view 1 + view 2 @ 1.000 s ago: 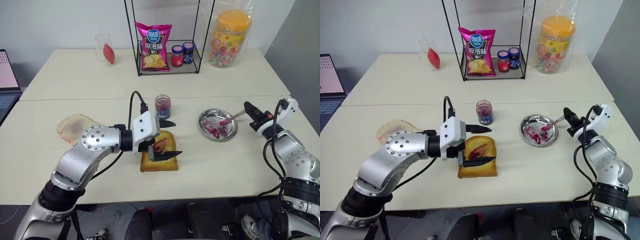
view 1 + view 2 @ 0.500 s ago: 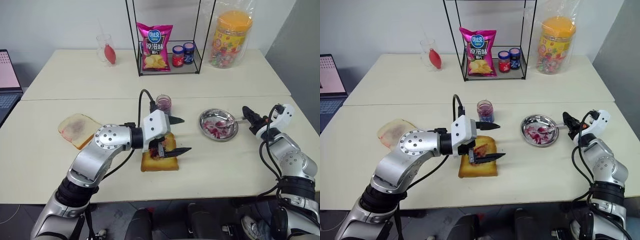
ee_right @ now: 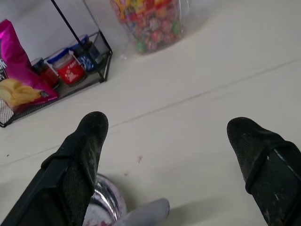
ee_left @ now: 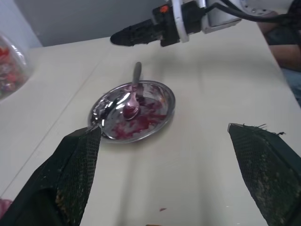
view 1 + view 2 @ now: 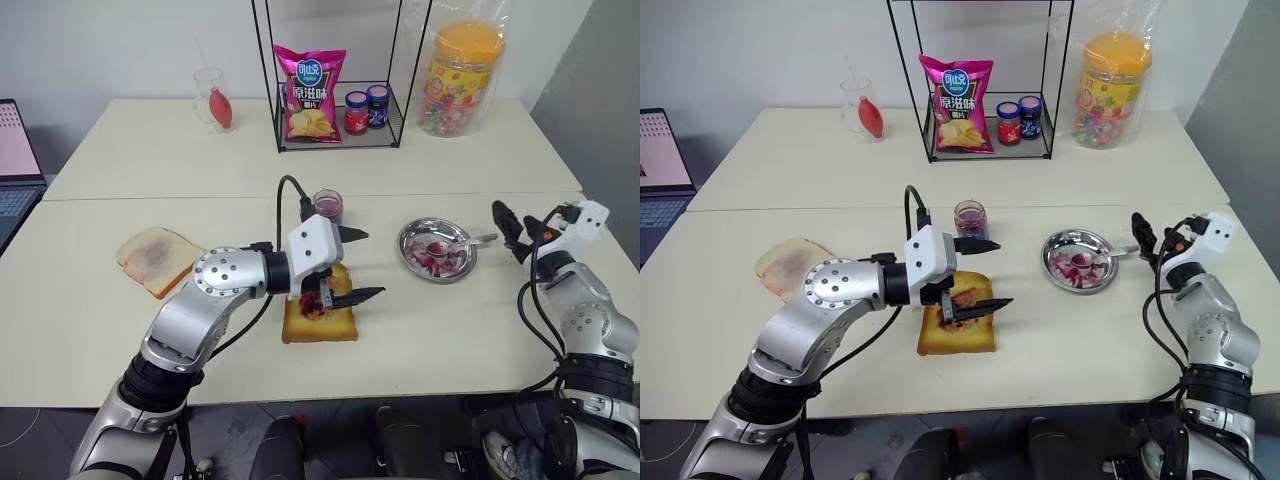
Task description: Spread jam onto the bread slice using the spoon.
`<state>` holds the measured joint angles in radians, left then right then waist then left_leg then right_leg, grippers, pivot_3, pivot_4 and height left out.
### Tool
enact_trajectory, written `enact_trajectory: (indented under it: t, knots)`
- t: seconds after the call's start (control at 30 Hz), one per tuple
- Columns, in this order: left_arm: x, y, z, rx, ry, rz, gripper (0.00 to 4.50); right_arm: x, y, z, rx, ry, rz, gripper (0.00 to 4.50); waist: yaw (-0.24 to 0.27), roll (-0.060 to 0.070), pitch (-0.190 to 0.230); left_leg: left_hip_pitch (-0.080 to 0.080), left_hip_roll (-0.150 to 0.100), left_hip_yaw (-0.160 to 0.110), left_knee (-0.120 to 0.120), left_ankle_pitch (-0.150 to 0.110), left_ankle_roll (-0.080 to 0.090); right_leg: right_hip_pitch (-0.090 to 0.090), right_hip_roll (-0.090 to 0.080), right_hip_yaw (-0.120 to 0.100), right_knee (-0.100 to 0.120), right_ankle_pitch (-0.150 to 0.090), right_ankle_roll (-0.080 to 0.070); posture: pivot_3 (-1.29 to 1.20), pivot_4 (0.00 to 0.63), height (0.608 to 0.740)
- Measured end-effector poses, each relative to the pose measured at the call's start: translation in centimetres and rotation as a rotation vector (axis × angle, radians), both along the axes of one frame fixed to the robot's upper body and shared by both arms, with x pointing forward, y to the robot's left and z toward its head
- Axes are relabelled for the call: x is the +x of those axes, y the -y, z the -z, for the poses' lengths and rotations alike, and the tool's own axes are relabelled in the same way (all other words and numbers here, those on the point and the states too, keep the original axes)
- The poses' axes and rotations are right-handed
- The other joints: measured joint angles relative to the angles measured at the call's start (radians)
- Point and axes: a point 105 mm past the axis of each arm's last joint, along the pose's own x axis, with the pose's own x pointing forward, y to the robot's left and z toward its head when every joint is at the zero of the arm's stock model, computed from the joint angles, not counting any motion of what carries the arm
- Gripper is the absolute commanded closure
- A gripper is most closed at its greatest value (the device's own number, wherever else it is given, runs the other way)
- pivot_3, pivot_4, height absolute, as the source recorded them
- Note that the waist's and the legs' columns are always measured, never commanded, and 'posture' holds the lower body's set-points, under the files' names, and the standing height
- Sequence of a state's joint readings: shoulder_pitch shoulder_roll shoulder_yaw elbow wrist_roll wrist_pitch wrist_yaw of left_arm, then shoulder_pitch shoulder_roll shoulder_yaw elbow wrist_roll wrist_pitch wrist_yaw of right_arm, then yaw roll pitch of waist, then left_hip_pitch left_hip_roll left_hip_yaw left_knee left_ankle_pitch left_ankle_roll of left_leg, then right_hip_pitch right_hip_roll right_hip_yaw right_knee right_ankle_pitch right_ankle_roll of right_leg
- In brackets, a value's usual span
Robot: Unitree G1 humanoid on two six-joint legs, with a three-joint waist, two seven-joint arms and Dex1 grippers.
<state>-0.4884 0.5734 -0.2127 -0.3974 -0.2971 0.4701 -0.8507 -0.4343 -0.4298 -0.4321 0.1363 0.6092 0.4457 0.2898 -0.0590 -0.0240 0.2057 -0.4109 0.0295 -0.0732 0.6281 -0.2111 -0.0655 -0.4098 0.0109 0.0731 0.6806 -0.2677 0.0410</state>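
The right gripper [image 5: 1148,240] has its jaws apart and empty, just off the handle tip of the small silvery metal spoon [image 5: 462,241]; the spoon lies in the round shiny steel dish [image 5: 412,250], bowl among red smears, handle over the rim; the left gripper [image 5: 357,265] hangs with jaws wide apart over the square golden-brown toasted bread slice [image 5: 335,325] on the pale counter [image 5: 450,330]; dark purple-red jam [image 5: 312,305] marks the slice; the small clear glass jar [image 5: 327,205] stands just behind.
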Motion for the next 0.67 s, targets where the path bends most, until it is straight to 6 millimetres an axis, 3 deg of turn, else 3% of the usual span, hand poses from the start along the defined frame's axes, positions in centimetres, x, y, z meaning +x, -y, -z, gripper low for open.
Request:
enact_trajectory:
  t: [0.07, 0.17, 0.27, 0.33, 0.47, 0.57, 0.67]
  knots:
    - [0.8, -1.6, -0.1, 0.028, 0.014, -0.086, 0.0, -0.7, -0.6, -1.8, -0.07, 0.059, -0.044, 0.06, 0.001, 0.0, 0.0, 0.0, 0.0, -0.001, 0.0, 0.0, 0.0, 0.0, 0.0, 0.0, 0.0, 0.0, 0.0, 0.0, 0.15, 0.74]
    - [1.9, -5.8, -0.2, 0.062, 0.029, -0.262, 0.0, -2.5, -2.6, -4.0, -0.204, 0.117, -0.175, 0.06, -0.001, 0.0, 0.0, 0.001, 0.001, -0.001, -0.001, 0.0, 0.0, 0.0, 0.0, -0.001, 0.0, 0.0, 0.0, 0.0, 0.15, 0.74]
    - [1.7, -9.2, 0.2, 0.131, 0.048, -0.376, 0.0, -4.5, -5.1, -4.3, -0.341, 0.105, -0.349, 0.06, 0.003, 0.0, 0.0, 0.001, 0.0, -0.001, -0.001, 0.0, 0.0, 0.001, 0.0, -0.001, -0.001, -0.001, -0.001, 0.0, 0.15, 0.74]
    - [1.1, -11.2, 1.0, 0.181, 0.038, -0.428, 0.0, -6.0, -6.0, -3.1, -0.435, 0.052, -0.453, 0.06, 0.004, 0.0, 0.0, 0.001, 0.0, -0.001, -0.001, 0.0, 0.0, 0.001, -0.001, 0.0, -0.001, -0.001, -0.001, 0.0, 0.15, 0.74]
    - [-0.5, -15.0, 2.6, 0.252, -0.038, -0.5, 0.0, -8.5, -5.6, -1.5, -0.538, -0.041, -0.575, 0.06, 0.009, 0.0, 0.0, 0.001, -0.001, 0.0, 0.001, 0.0, 0.0, 0.001, -0.002, -0.001, -0.001, -0.001, -0.001, 0.0, 0.15, 0.74]
    - [-1.8, -17.8, 2.9, 0.289, -0.088, -0.545, 0.0, -10.7, -3.9, -0.9, -0.582, -0.117, -0.628, 0.06, 0.014, 0.0, 0.0, 0.003, -0.001, 0.0, 0.001, 0.0, 0.0, 0.004, -0.003, -0.001, -0.002, -0.004, -0.007, 0.0, 0.15, 0.74]
    - [-2.1, -18.4, 2.5, 0.273, -0.086, -0.553, 0.0, -11.6, -3.1, -0.9, -0.622, -0.145, -0.656, 0.06, 0.015, -0.001, 0.0, 0.005, 0.0, 0.001, 0.001, 0.0, 0.0, 0.005, -0.003, 0.0, -0.002, -0.004, -0.007, 0.0, 0.15, 0.74]
